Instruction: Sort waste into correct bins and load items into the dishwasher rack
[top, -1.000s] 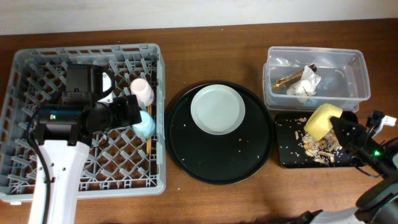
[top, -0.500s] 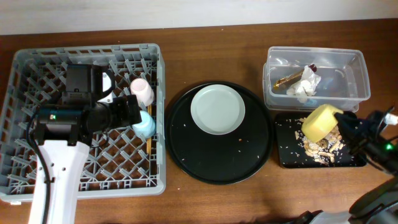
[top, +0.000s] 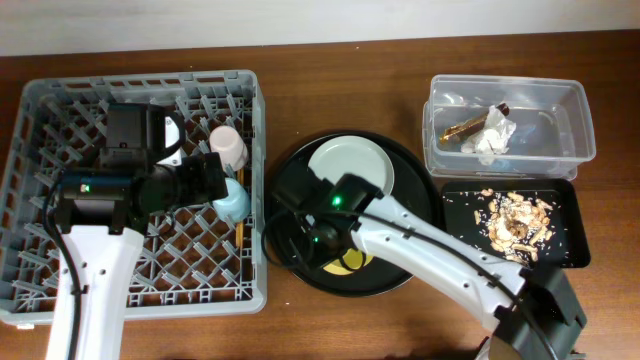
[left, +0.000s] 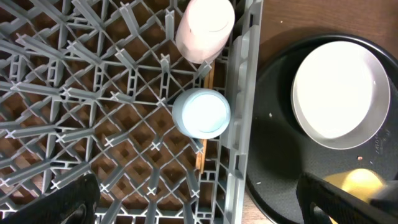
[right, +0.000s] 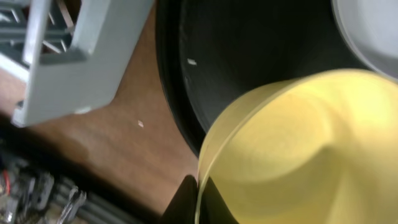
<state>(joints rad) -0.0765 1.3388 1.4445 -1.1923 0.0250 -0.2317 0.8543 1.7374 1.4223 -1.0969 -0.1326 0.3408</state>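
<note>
My right gripper (top: 335, 256) is shut on the rim of the yellow bowl (top: 351, 264), over the front left of the round black tray (top: 420, 255). The right wrist view shows the bowl (right: 298, 149) pinched at its edge (right: 199, 199). My left gripper (left: 199, 208) hangs open and empty over the grey rack (top: 140, 82). The rack holds a pink cup (top: 229, 145), a blue cup (top: 233, 203) and chopsticks (top: 240, 232). The grey-green plate (top: 350, 172) lies on the round tray. Napkin (top: 492, 142) and wrapper (top: 462, 128) lie in the clear tub (top: 582, 125). Scraps (top: 515, 220) lie in the black rectangular tray (top: 565, 250).
The rack's right wall (right: 81, 50) is close to the left of the bowl, with a strip of bare brown table (right: 137, 155) between it and the round tray's rim. The left wrist view also shows the plate (left: 336, 93) and the bowl's edge (left: 357, 183).
My right arm has swung from the black rectangular tray to the round tray's front left, carrying the yellow bowl. The scraps now lie in the black tray. The left arm has not moved.
</note>
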